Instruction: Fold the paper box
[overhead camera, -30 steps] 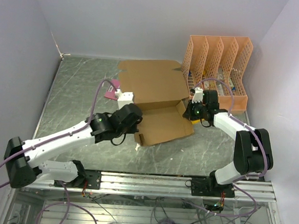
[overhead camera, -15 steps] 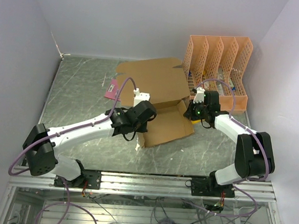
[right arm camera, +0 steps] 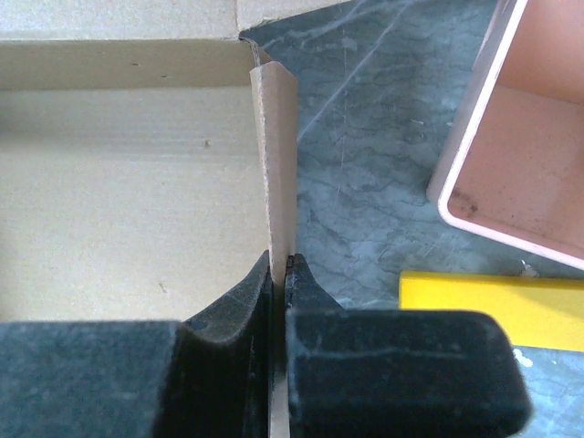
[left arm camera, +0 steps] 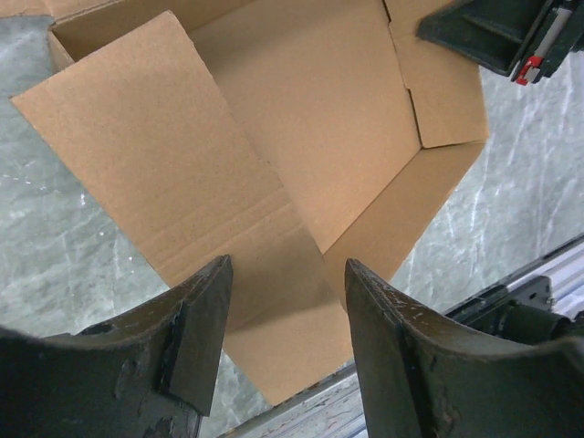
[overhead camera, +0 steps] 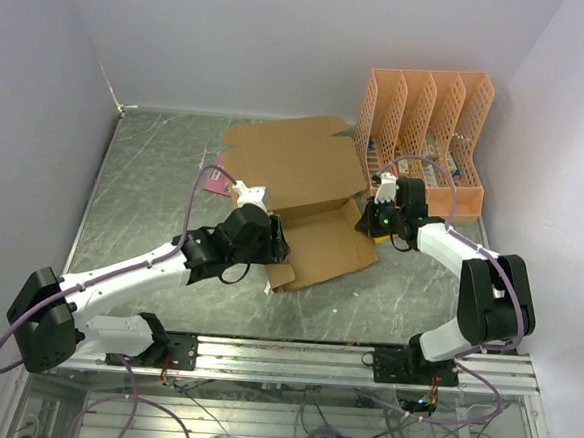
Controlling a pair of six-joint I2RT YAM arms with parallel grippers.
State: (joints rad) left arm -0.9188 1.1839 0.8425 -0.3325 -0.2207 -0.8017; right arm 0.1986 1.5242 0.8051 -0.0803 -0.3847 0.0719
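the paper box (overhead camera: 309,195) lies in the middle of the table (overhead camera: 145,169), only half formed. the right gripper (right arm camera: 278,266) is clenched on its upright right wall (right arm camera: 274,155); the left gripper (left arm camera: 287,278) hangs released over the leaning left flap (left arm camera: 155,155). the big lid (overhead camera: 296,159) lies flat, so i judge most folding remains.

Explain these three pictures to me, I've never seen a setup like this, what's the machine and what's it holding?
These are two robot arms bolted to a table, each ending in a two-finger gripper. The wide picture looks down from above; the other two come from cameras on the wrists. On the table lie a half-folded cardboard box, an orange file rack and a small pink card. The right gripper pinches an upright wall of the box. The left gripper hangs open over the box, holding nothing.
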